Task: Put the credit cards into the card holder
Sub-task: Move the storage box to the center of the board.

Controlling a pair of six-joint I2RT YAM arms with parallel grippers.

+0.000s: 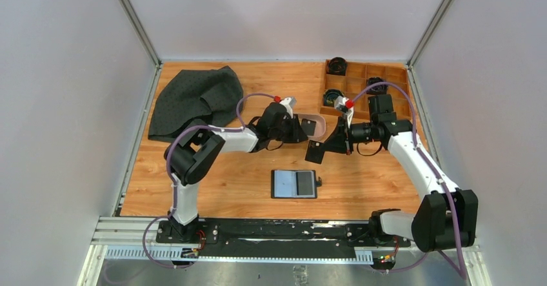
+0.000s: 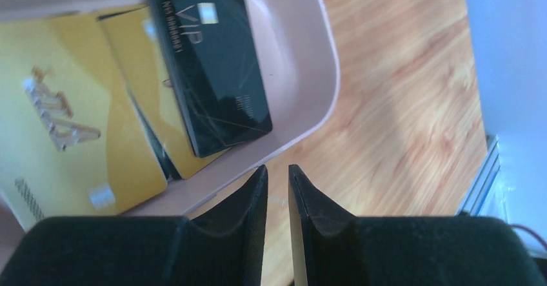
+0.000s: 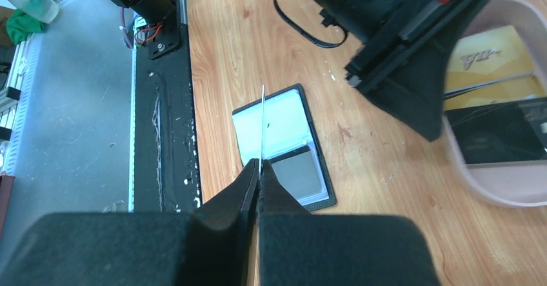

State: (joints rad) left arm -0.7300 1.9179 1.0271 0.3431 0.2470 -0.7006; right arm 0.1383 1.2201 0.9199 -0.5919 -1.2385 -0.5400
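Pinching a credit card [image 1: 315,152] edge-on, the right pincer [image 3: 258,168] could let it pivot or slip if a pocket lip of the card holder [image 3: 290,124] below catches it.

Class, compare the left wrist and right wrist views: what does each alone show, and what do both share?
Only left wrist: the narrow gap between the left gripper's fingertips. Only right wrist: the open black folding card holder and a thin card pinched edge-on by the right gripper. Both: the pinkish oval plastic tray holding gold and black cards.
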